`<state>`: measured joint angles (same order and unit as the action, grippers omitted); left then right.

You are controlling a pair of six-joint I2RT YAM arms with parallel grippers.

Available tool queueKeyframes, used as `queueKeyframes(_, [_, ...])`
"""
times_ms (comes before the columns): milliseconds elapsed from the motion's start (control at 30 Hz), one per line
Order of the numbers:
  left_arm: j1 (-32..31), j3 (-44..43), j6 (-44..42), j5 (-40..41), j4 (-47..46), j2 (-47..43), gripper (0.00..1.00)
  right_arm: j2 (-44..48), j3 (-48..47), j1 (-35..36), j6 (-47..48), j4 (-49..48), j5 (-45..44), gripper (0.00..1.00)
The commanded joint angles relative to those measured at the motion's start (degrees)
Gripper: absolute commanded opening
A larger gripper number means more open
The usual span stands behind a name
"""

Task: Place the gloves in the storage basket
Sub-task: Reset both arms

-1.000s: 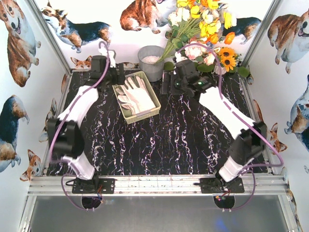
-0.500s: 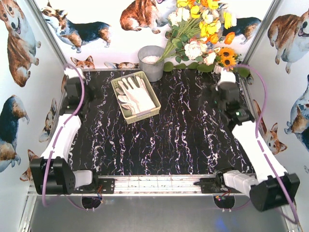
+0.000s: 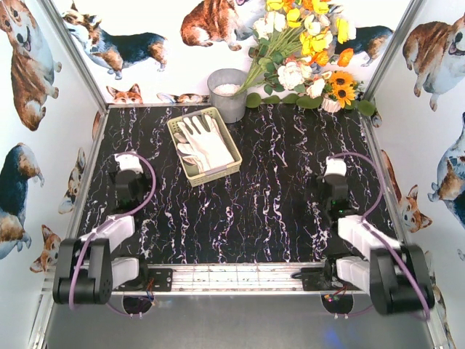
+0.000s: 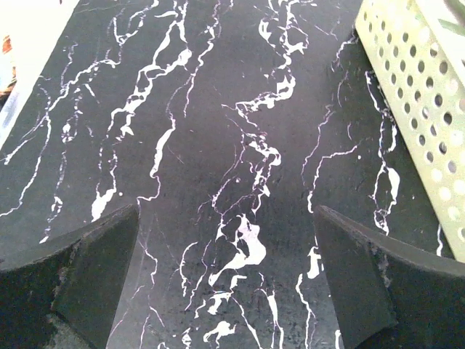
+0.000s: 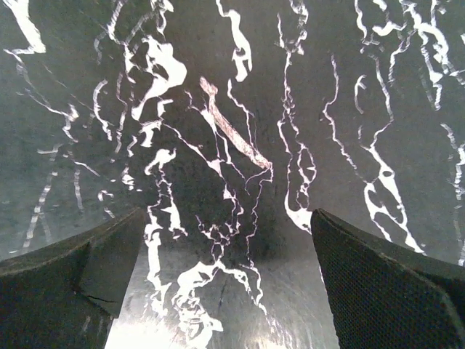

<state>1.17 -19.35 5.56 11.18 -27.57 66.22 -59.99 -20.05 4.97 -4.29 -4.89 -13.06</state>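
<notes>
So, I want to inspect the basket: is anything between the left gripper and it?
Nothing visible: only table lies between the open left gripper and the basket, which holds the gloves.

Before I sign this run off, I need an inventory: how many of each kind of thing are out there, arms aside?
Storage basket: 1
Gloves: at least 2, piled in the basket; any beneath are hidden
Grey metal bucket: 1
Flower bunch: 1
Total: at least 5

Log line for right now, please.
gloves: in storage basket | left gripper: open, empty | right gripper: open, empty
</notes>
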Motion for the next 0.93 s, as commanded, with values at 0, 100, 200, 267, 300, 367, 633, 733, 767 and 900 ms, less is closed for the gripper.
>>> queueKeyframes(0, [-0.51, 3.39, -5.45, -3.3, -19.6, 4.46, 1.0, -8.19, 3.29, -0.14, 3.3, -30.68, -1.62, 1.0])
queueKeyframes(100, [-0.78, 4.49, -7.53, -4.98, -28.1, 10.27, 1.0, -13.39, -0.04, -0.33, 3.63, -31.55, -0.03, 1.0])
queueKeyframes(200, [-0.75, 3.59, -8.55, -6.51, -33.45, 17.48, 1.0, -21.17, -1.24, -0.67, 5.55, -37.69, 5.35, 1.0])
queueKeyframes(267, [-0.96, 3.62, -9.13, -6.89, -39.68, 23.25, 1.0, -23.81, 2.66, -2.11, 4.96, -46.52, 7.91, 1.0])
queueKeyframes(300, [-0.86, 2.63, -8.04, -5.44, -37.71, 22.95, 1.0, -24.56, 2.99, -2.23, 5.28, -48.37, 8.34, 1.0])
queueKeyframes(367, [-0.92, 1.04, -7.18, -1.86, -35.05, 23.67, 1.0, -23.38, 0.51, -2.61, 5.0, -41.61, 9.62, 1.0])
queueKeyframes(633, [-1.52, 1.46, -7.31, -0.85, -34.62, 22.9, 1.0, -23.7, 1.41, -3.35, 4.39, -43.93, 10.16, 1.0])
queueKeyframes(733, [-1.52, 1.51, -7.25, -0.87, -34.66, 22.98, 1.0, -23.84, 1.48, -3.35, 4.43, -44.31, 10.17, 1.0])
queueKeyframes(767, [-1.48, 1.5, -7.25, -0.83, -34.65, 22.99, 1.0, -24.27, 1.06, -3.38, 4.25, -43.84, 10.15, 1.0])
queueKeyframes(900, [-1.49, 1.52, -7.32, -0.84, -34.68, 22.99, 1.0, -23.96, 1.57, -3.38, 4.46, -44.46, 10.19, 1.0])
